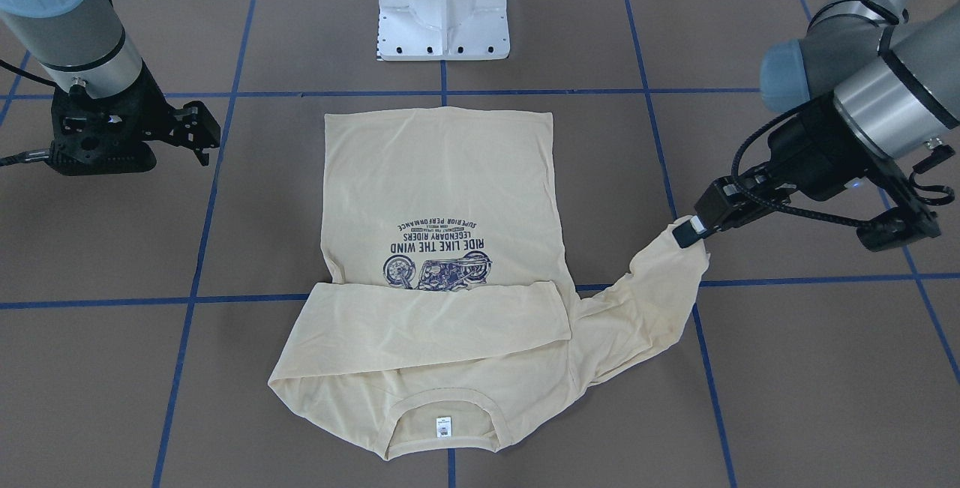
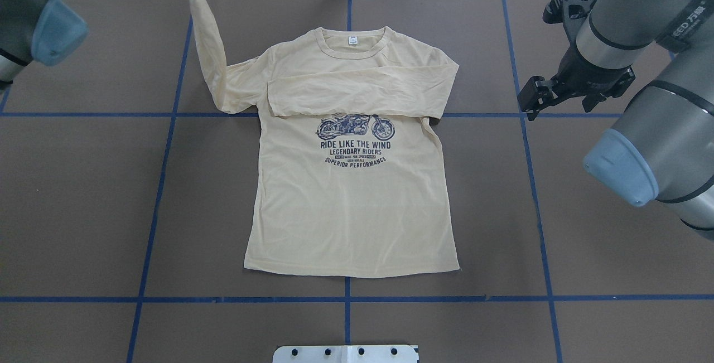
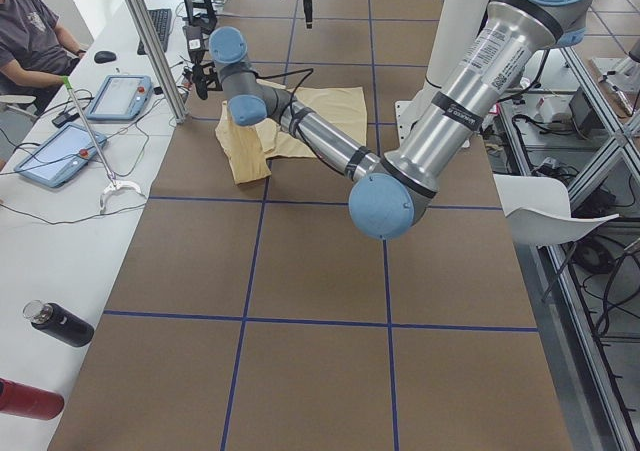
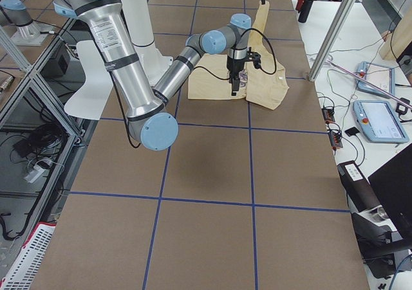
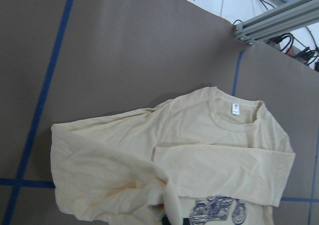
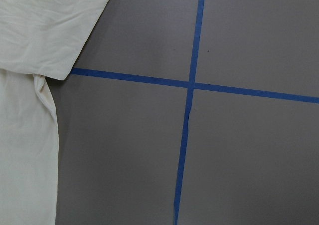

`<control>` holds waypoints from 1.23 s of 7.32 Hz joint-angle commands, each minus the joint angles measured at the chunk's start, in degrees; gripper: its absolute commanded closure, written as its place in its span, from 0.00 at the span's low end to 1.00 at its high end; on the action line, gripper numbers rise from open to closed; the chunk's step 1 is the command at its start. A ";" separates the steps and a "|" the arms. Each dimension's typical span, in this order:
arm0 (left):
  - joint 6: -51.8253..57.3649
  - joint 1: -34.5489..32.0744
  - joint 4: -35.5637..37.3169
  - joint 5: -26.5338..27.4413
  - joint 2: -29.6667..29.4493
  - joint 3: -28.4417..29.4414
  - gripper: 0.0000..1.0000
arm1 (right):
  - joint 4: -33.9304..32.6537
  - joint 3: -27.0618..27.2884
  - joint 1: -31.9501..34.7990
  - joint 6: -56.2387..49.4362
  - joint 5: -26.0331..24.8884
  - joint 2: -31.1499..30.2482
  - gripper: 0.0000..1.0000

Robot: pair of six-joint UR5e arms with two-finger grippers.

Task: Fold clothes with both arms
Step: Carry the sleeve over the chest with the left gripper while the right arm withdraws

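The left gripper (image 1: 690,235) is clamped on the T-shirt (image 2: 351,207)'s sleeve cuff (image 1: 696,249), lifted at the shirt's eleven o'clock. The right gripper (image 2: 529,102) hovers empty at three o'clock, jaws apart.

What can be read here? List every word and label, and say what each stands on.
"RIDE LIKE THE WIND": T-shirt print, top line.
"LEGENDARY RIDERS": print, second line.
"SUPERIOR PERFORMANCE": print, curved bottom line.
Two tiny print lines between the last two: too small to read.
Neck label: too small to read.
Right arm: lettering partly cut off, not readable.
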 commanded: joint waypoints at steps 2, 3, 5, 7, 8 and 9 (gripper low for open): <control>-13.92 7.69 -0.08 2.34 -13.59 4.60 1.00 | -0.03 0.31 1.01 -0.12 1.54 -0.19 0.00; -13.94 11.55 -0.86 8.19 -14.76 6.45 1.00 | -0.03 0.31 1.01 -0.03 1.54 -0.11 0.00; -13.59 15.45 -4.97 14.65 -14.95 12.15 1.00 | -0.03 0.13 1.01 -0.03 1.37 -0.28 0.00; -13.59 17.99 -10.95 19.30 -15.12 17.52 1.00 | -0.03 0.05 1.01 0.14 1.37 -0.28 0.00; -13.59 19.84 -11.93 21.15 -15.73 18.42 1.00 | -0.03 -0.04 1.01 0.32 1.37 -0.28 0.00; -13.59 22.90 -12.12 23.52 -17.13 19.82 1.00 | -0.03 -0.13 0.92 0.49 1.37 -0.28 0.00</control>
